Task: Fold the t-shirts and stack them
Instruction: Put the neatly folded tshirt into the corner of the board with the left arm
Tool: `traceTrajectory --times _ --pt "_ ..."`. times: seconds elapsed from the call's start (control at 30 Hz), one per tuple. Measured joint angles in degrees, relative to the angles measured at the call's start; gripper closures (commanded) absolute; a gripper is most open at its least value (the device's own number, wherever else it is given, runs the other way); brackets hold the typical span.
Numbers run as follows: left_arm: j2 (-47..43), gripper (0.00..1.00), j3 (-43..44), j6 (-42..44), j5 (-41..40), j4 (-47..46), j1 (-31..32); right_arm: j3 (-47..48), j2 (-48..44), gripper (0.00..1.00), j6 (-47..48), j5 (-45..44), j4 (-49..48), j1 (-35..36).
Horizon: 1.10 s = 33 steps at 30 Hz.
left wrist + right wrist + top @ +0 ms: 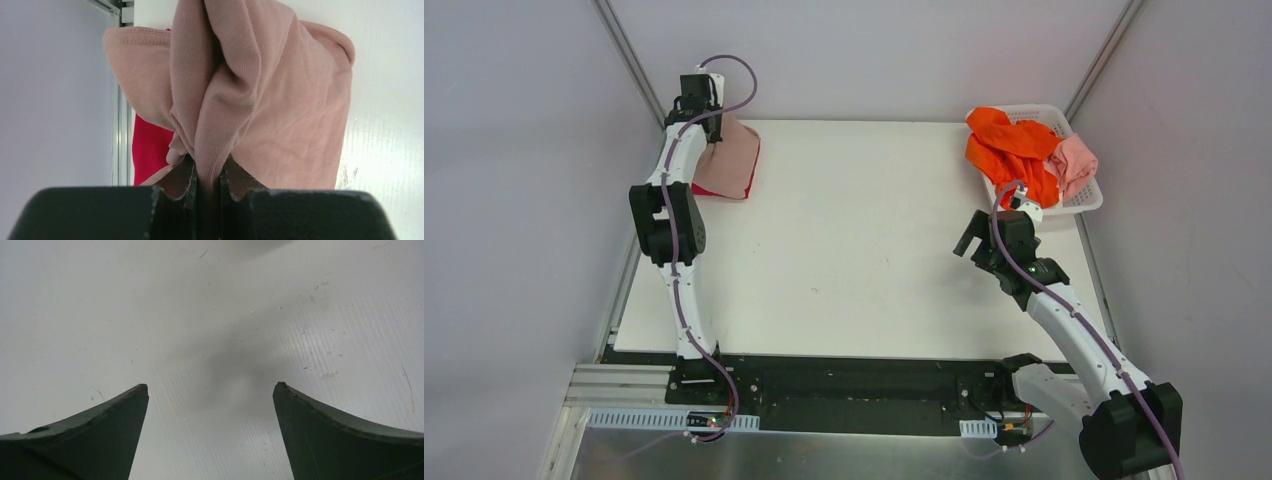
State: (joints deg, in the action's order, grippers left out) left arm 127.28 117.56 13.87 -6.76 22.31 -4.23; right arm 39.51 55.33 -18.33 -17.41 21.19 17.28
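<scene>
My left gripper (712,128) is at the table's far left corner, shut on a bunched fold of the dusty-pink t-shirt (729,160). In the left wrist view the pink cloth (280,115) hangs from between my closed fingers (209,175), and the crimson t-shirt (150,150) lies under it, a red edge showing in the top view (714,191). The bright orange t-shirt (1014,150) and the salmon-pink one (1074,165) sit heaped in the white basket (1086,205) at the far right. My right gripper (971,238) is open and empty above bare table (210,385), left of the basket.
The white table (854,250) lies between the two arms. Grey walls and metal frame posts (629,55) close in the far corners. The basket stands at the table's far right edge.
</scene>
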Motion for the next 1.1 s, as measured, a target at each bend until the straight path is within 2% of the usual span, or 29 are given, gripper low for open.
traceTrajectory --times 0.1,0.23,0.33,0.37,0.5,0.63,0.7,0.97,1.1 --pt "1.18 0.9 0.07 -0.83 -0.79 -0.04 0.0 0.0 0.13 0.0 0.0 -0.17 0.0 0.0" --pt "2.93 0.75 1.44 -2.14 -1.46 0.02 -0.42 0.0 0.52 0.0 0.0 -0.15 -0.02 0.0" --pt "3.96 0.45 2.32 -3.39 -2.99 -0.15 -0.96 0.0 0.61 0.0 0.0 -0.15 -0.04 0.0" --pt "4.11 0.38 2.36 -3.8 -3.48 -0.17 -1.14 0.0 0.63 0.0 0.0 -0.15 -0.07 0.0" --pt "4.61 0.29 2.73 -5.31 -4.72 -0.15 -1.49 0.0 0.9 0.0 0.0 -0.13 -0.07 0.0" --pt "4.61 0.04 3.1 -6.16 -4.96 -0.15 -1.79 0.0 1.31 0.0 0.0 -0.13 -0.09 0.0" --pt "4.61 0.01 3.28 -6.73 -5.66 -0.17 -1.79 0.0 1.33 0.0 0.0 -0.13 -0.09 0.0" --pt "4.61 0.01 3.58 -9.64 -6.82 -0.31 -1.79 0.0 1.31 0.0 -0.02 -0.13 -0.09 0.0" --pt "4.61 0.01 3.65 -12.26 -2.43 -0.35 -1.81 0.0 1.31 0.0 -0.04 -0.13 -0.13 0.0"
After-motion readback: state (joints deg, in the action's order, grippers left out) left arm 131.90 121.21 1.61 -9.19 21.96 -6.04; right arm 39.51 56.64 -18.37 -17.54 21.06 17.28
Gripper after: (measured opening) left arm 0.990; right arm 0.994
